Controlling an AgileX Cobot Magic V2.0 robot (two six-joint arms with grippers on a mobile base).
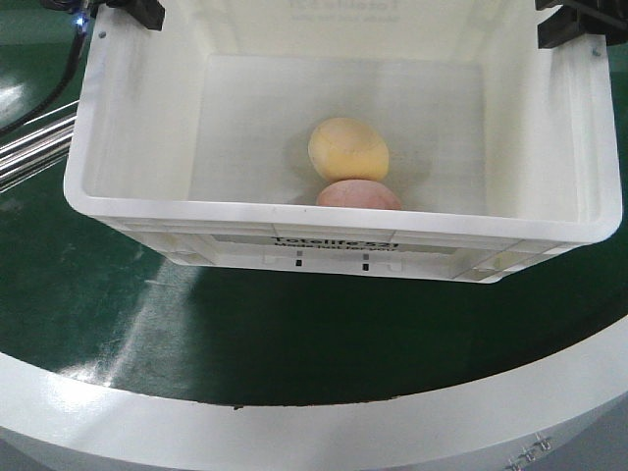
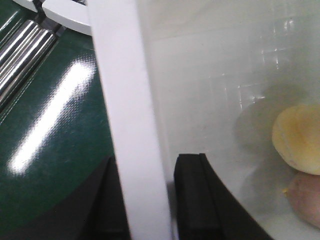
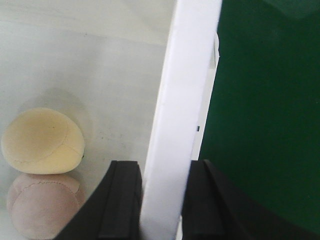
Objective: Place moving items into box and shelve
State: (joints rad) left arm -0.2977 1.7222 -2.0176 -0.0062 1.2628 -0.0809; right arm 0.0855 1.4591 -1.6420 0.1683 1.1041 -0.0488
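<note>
Pale yellow ball (image 1: 348,149) and reddish-pink ball (image 1: 359,194) sit boxed between our left gripper (image 2: 149,167) and right gripper (image 3: 162,170), both clamped on the rim of the white plastic crate (image 1: 334,218); just shelving left.

Only readable text is on the white crate (image 1: 128,211): black print (image 1: 334,240) on the near outer wall just under the rim reads "Totelife 521", last digits soft. A smaller black line (image 1: 334,249) directly below it is too blurred to make out. More faint lettering (image 1: 343,8) shows at the top of the far wall, not legible.
</note>
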